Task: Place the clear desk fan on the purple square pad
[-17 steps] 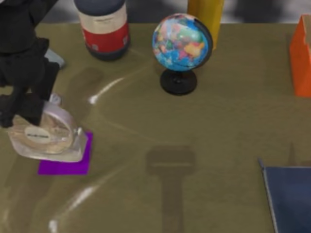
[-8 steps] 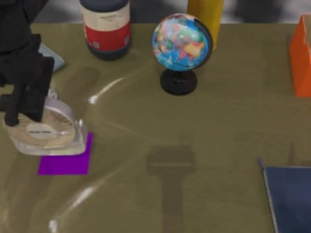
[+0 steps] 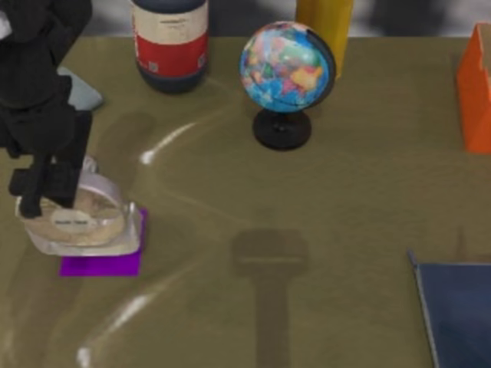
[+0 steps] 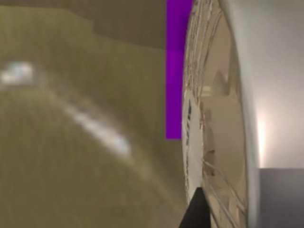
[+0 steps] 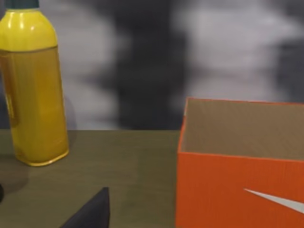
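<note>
The clear desk fan (image 3: 80,222), glassy with a beige round grille, is held upright at the table's left. It covers the far part of the purple square pad (image 3: 103,264) and overhangs the pad's left side. My left gripper (image 3: 44,190) comes down from above and is shut on the fan's left rim. In the left wrist view the fan (image 4: 213,118) fills one side, and a strip of the pad (image 4: 176,71) shows beside it. I cannot tell whether the fan touches the pad. My right gripper (image 5: 92,213) is out of the top view, parked near the orange box.
A colourful globe (image 3: 286,69) on a black stand sits at the back centre. Behind it is a yellow bottle (image 3: 324,27), and a red-labelled jar (image 3: 169,42) stands at the back left. An orange box (image 3: 476,88) is at the right edge and a dark blue book (image 3: 456,310) at the front right.
My left gripper has carried the fan slightly forward and levelled it out. The fan now covers more of the purple pad's far part.
</note>
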Motion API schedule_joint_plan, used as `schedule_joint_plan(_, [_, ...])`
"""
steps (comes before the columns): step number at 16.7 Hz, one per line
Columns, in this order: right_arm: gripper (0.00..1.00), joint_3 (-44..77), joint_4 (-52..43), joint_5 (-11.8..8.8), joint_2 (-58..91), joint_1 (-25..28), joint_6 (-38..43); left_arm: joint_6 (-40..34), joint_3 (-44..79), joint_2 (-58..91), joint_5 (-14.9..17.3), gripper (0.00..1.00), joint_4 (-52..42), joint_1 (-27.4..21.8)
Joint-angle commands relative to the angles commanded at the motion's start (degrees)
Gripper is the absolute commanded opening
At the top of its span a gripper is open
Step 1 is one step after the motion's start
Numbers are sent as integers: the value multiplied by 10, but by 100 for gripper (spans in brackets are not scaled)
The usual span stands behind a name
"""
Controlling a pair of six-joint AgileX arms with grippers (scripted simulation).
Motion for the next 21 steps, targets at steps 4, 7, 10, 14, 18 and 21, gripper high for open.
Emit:
schedule_joint_plan(4, [100, 0, 0, 0, 0, 0, 0, 0, 0, 0, 0, 15, 0, 0])
schedule_joint_plan(7, [100, 0, 0, 0, 0, 0, 0, 0, 0, 0, 0, 38, 0, 0])
schedule_joint_plan(10, [100, 0, 0, 0, 0, 0, 0, 0, 0, 0, 0, 60, 0, 0])
schedule_joint_plan(14, [100, 0, 0, 0, 0, 0, 0, 0, 0, 0, 0, 90, 0, 0])
schedule_joint_plan(18, [100, 0, 0, 0, 0, 0, 0, 0, 0, 0, 0, 100, 0, 0])
schedule_joint_plan(21, [100, 0, 0, 0, 0, 0, 0, 0, 0, 0, 0, 100, 0, 0])
